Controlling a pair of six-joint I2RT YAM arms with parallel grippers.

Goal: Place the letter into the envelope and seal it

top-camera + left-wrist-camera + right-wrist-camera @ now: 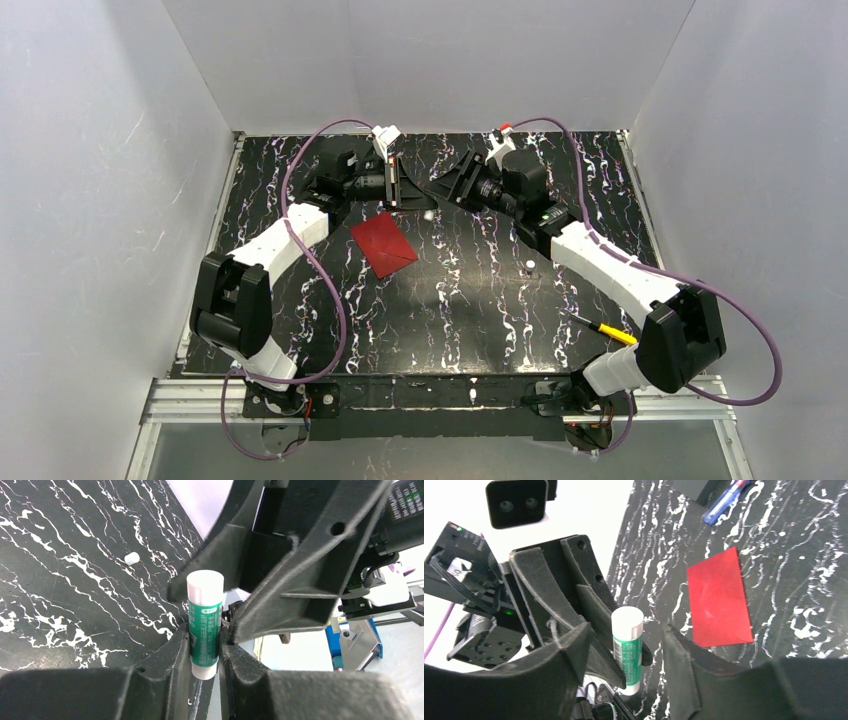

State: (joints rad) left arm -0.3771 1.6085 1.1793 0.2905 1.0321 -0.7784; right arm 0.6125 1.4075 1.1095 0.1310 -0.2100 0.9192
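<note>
The red envelope (383, 243) lies flat on the black marbled table, just in front of the left gripper; it also shows in the right wrist view (719, 600). The letter is not in view. My left gripper (396, 186) (205, 637) is shut on a green-and-white glue stick (204, 625), held level by its lower half. My right gripper (445, 190) (626, 630) faces it, open, with its fingers on either side of the stick's white top (626, 620), apart from it.
A small white piece (132, 558) lies on the table beyond the glue stick. The same white bit (527, 264) lies beside the right arm. A yellow-handled screwdriver (608, 331) lies near the right arm's base. A blue pen (724, 502) and a black object (696, 487) lie beyond the envelope.
</note>
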